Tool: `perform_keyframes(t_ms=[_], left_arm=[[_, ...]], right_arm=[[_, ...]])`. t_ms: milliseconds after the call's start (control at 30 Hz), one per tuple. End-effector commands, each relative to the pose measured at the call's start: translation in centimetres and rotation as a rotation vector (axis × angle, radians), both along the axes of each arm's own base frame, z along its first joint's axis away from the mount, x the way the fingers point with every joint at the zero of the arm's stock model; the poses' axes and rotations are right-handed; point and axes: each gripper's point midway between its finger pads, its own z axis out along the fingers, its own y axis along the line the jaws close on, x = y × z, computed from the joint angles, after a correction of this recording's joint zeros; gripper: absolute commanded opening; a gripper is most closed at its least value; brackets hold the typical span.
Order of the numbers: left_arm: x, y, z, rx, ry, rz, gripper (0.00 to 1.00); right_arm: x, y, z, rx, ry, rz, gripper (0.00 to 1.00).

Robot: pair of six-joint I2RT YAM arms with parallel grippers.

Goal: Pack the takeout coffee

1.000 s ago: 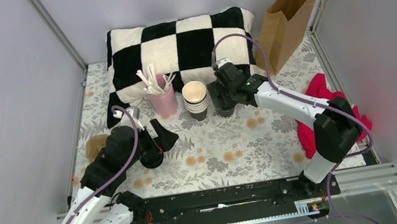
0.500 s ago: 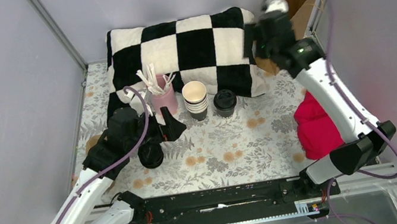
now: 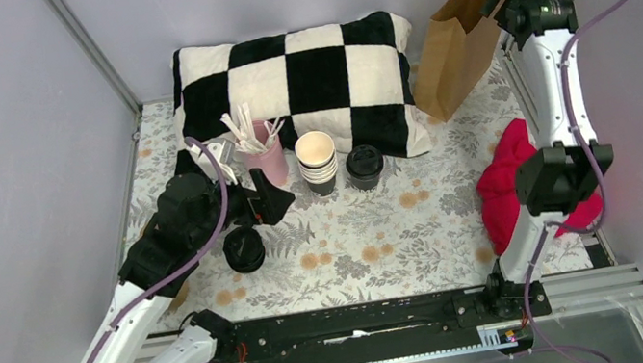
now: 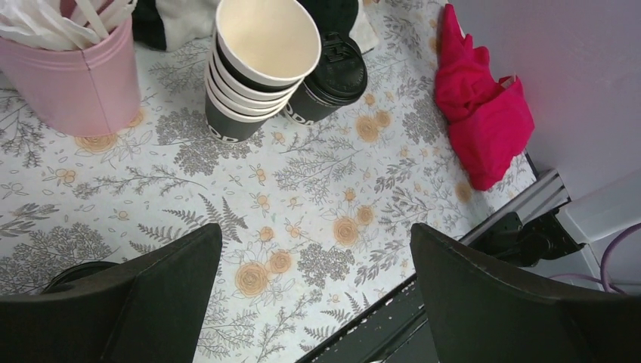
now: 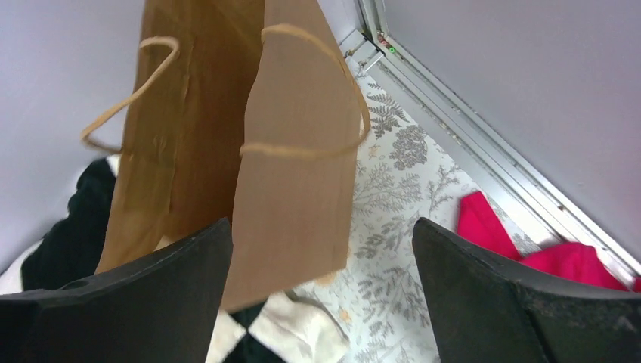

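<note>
The takeout coffee (image 3: 364, 167), a black cup with a black lid, stands on the floral cloth right of the stack of lidless cups (image 3: 318, 163). In the left wrist view the coffee (image 4: 332, 76) leans just behind that stack (image 4: 257, 68). My left gripper (image 3: 264, 202) hovers open and empty to the left of the cups, its jaws wide over bare cloth (image 4: 317, 302). My right gripper (image 3: 509, 4) is raised high at the back right, open and empty (image 5: 321, 295), right over the brown paper bag (image 5: 249, 151). The bag (image 3: 457, 43) stands upright with its mouth open.
A pink cup of stirrers (image 3: 264, 161) stands left of the stack. A stack of black lids stands by my left gripper. The checkered pillow (image 3: 301, 77) fills the back. A red cloth (image 3: 517, 180) lies at the right by the rail.
My right gripper left the coffee standing on the table and swung up and back to the right, over the paper bag. The left gripper shifted slightly back toward the pink cup.
</note>
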Motion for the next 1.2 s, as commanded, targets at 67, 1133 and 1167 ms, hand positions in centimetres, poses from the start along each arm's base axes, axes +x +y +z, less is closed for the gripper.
perform_keyframes(t_ms=[67,1133,1167], left_arm=[[0.9,0.7,1.8,0.001,-0.047,0.052,0.99],[1.3,1.1,1.2,0.009,-0.025,0.092,0.99],[1.3,1.2,1.2,0.013,-0.028,0.097,0.99]], right_arm=[[5.5,-0.6,-1.2,0.028,-0.036,0.002,0.82],[7.9,-0.2,-1.7,0.029,-0.059,0.028,0.72],[8.1,-0.1,-1.8,0.022,-0.058,0.033,0.71]])
